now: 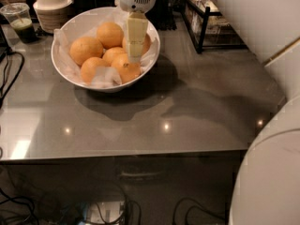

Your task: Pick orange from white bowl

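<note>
Grey tabletop [187, 107]: gripper [135, 55] hangs over far-left white bowl [63, 71], spread I cannot tell. Approach step; next needs descent onto orange [123, 69].

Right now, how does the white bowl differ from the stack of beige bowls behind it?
The white bowl is wide and smooth white; the stack of beige bowls is much narrower and ribbed. The white bowl holds oranges on crinkled paper; the stack of beige bowls shows no food. The gripper hangs over the white bowl's right side, not over the stack. Both are round and sit on the grey table.
</note>
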